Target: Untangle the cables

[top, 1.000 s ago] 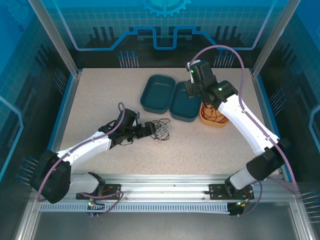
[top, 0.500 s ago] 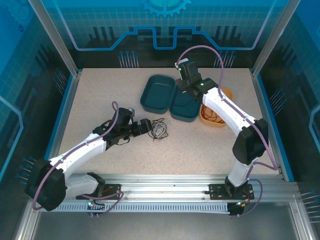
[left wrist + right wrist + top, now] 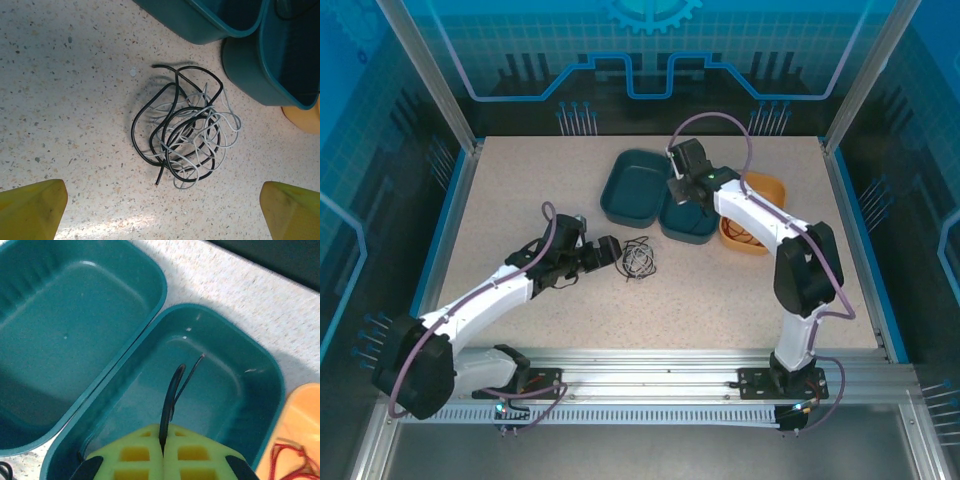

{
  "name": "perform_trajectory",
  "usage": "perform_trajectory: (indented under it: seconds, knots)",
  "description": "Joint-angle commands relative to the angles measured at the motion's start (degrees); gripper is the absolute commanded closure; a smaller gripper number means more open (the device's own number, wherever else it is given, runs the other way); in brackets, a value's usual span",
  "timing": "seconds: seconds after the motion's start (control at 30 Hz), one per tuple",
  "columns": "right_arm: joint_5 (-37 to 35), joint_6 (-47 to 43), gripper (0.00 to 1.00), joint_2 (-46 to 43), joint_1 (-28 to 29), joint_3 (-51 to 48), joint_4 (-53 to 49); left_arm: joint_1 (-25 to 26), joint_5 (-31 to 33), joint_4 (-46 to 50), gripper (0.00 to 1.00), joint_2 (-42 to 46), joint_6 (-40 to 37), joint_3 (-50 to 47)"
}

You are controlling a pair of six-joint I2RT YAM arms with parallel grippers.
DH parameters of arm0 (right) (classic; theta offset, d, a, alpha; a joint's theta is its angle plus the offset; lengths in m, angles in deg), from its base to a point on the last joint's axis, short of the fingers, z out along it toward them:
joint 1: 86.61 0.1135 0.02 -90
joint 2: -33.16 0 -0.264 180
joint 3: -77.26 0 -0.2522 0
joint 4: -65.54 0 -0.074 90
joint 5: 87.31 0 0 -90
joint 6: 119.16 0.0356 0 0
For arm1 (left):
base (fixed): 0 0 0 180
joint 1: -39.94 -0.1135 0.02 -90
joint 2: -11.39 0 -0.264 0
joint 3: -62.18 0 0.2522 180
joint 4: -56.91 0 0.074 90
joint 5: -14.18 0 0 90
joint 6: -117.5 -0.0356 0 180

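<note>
Right claw grasps a black cable over a teal tray; left claw hangs released above the black-and-white cable tangle.

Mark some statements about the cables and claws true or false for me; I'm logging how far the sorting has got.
1. The right claw is shut on a black cable above a teal tray. True.
2. The left claw is open, close to the tangle on the table. True.
3. The red cable is part of that tangle. False: it lies in the orange tray.
4. The tangle lies inside a teal tray. False: it lies on the table, beside the trays.
</note>
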Motion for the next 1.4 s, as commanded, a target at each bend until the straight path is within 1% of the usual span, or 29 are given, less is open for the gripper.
perform_trajectory:
  seconds: [0.0,0.13,0.27,0.53,0.6,0.7,0.77,0.87,1.07,1.1,1.23,1.37]
  knots:
    - [6.44,3.73,1.00,3.13,-2.74,1.85,-2.34,-0.44,-0.94,-0.06,0.01,-0.87,-1.22,1.11]
    - [12.53,5.28,1.00,7.35,-4.90,5.41,-4.60,-0.54,-1.22,-0.41,0.01,-1.54,-1.22,1.52]
    - [13.18,6.51,1.00,11.65,-6.01,8.45,-6.23,-0.53,-1.58,-0.64,0.01,-1.81,-1.35,1.85]
    - [15.39,9.97,0.99,15.61,-8.78,12.46,-9.02,-0.71,-1.85,0.98,0.01,-3.36,-2.80,4.37]
    - [15.78,10.53,0.96,16.75,-9.00,13.37,-10.28,-0.82,-1.85,0.93,0.01,-3.11,-2.78,4.50]
    - [15.75,10.97,0.85,17.56,-9.05,14.34,-12.13,-0.83,-1.43,1.06,0.01,-2.41,-2.71,4.43]
    - [15.71,11.09,0.73,16.77,-9.05,14.12,-12.71,-0.89,-1.19,1.41,0.01,-2.08,-2.71,4.51]
    - [15.64,11.18,0.62,14.12,-8.97,12.92,-12.90,-0.88,-0.83,2.06,0.01,-1.52,-2.59,4.63]
    - [15.52,11.44,0.51,7.54,-8.83,9.65,-12.74,-0.91,-0.49,2.22,0.01,0.34,-2.01,4.16]
    - [15.52,11.53,0.49,6.47,-8.78,8.92,-12.51,-0.94,-0.50,2.17,0.01,0.41,-1.97,4.15]
    - [15.53,11.80,0.49,1.56,-7.57,5.98,-11.95,-0.92,-1.13,1.63,0.01,-0.28,-1.83,4.26]
    - [14.45,12.01,0.50,-5.28,-4.59,1.92,-12.12,-0.91,-2.92,-0.14,0.02,-2.02,-1.68,3.96]
